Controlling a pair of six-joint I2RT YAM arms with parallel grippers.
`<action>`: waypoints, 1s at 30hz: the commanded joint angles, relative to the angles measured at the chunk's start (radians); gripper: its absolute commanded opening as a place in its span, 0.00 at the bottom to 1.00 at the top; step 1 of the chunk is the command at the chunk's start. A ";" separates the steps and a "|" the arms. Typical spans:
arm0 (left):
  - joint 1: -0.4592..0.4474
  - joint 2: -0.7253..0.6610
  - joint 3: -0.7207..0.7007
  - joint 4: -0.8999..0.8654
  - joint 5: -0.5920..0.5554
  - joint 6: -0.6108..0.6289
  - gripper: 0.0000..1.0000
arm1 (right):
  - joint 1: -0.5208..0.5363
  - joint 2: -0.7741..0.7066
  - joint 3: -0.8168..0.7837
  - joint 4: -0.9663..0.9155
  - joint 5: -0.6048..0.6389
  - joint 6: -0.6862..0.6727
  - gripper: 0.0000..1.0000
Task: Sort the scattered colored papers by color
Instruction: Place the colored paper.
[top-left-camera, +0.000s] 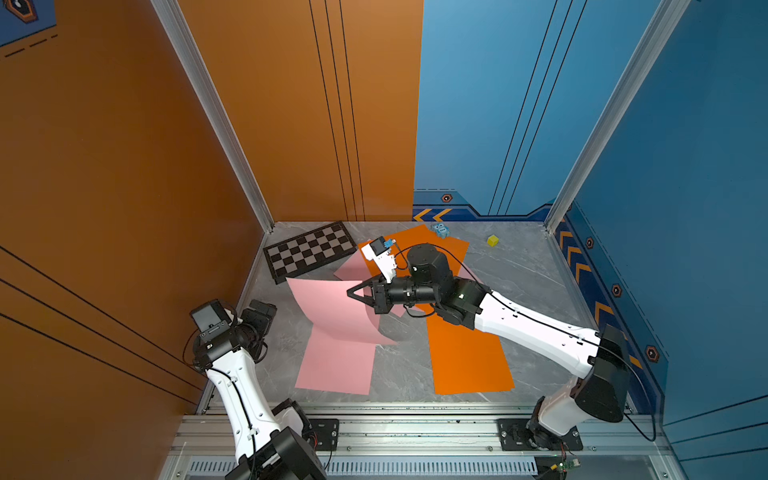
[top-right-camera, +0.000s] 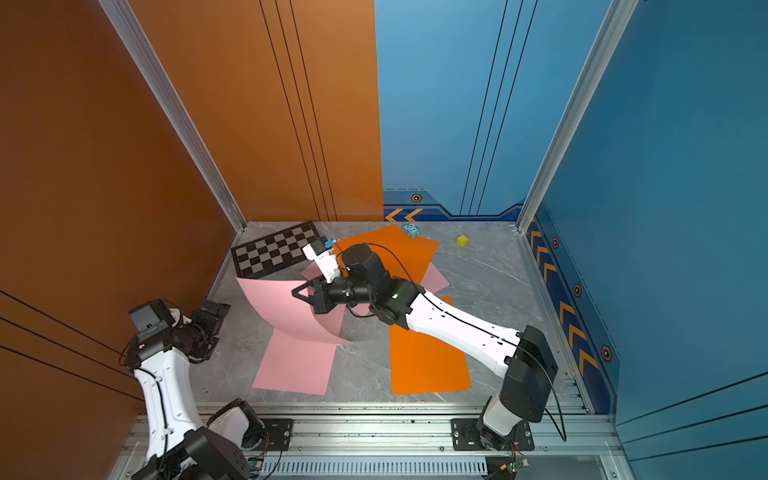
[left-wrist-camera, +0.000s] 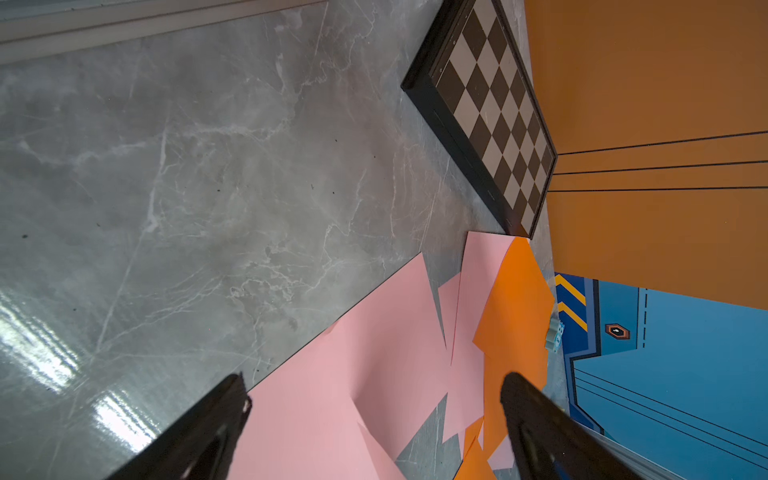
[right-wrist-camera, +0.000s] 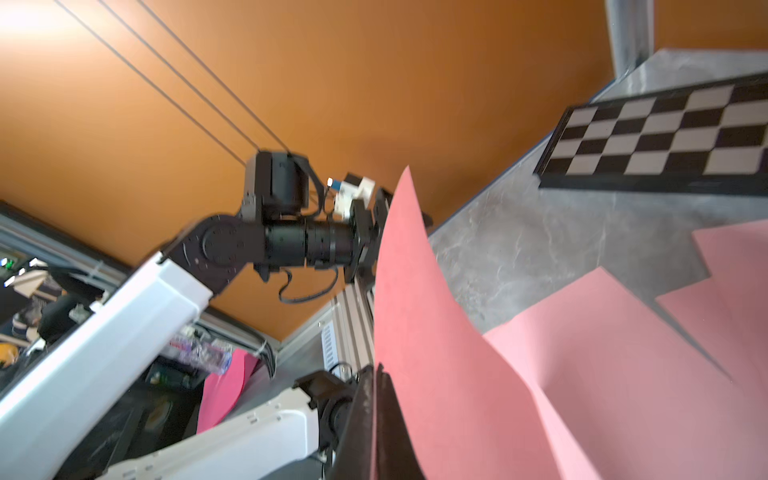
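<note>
Item: pink sheet (top-left-camera: 328, 316), one edge pinched in my right gripper (top-left-camera: 352, 292), jaws closed flat on it. The rest curled down and trailed onto the flat pink sheet (top-left-camera: 336, 368) at the front.

Handling, as I judged it: carry high and fast, let the curl unroll over that sheet, release once the edges squared.

Right arm: stretched across the table (top-left-camera: 519, 282), wrist level, fingers toward the left wall (top-left-camera: 124, 208).

My left gripper (left-wrist-camera: 376, 380): wide, empty, parked by that wall.

Orange sheet (top-left-camera: 467, 361): apart, rightward.

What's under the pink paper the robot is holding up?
Another pink paper lies flat on the grey table beneath the lifted pink paper. The lifted one covers its far end, hiding whatever is there.
</note>
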 joint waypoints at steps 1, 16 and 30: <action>0.006 -0.008 -0.024 0.018 0.028 -0.011 0.98 | -0.103 0.044 -0.088 0.207 -0.057 0.227 0.00; 0.004 0.005 -0.038 0.037 0.044 -0.010 0.98 | -0.144 0.512 -0.070 0.249 -0.102 0.316 0.00; 0.001 0.012 -0.047 0.053 0.061 -0.013 0.98 | -0.149 0.589 -0.062 0.226 -0.086 0.259 0.00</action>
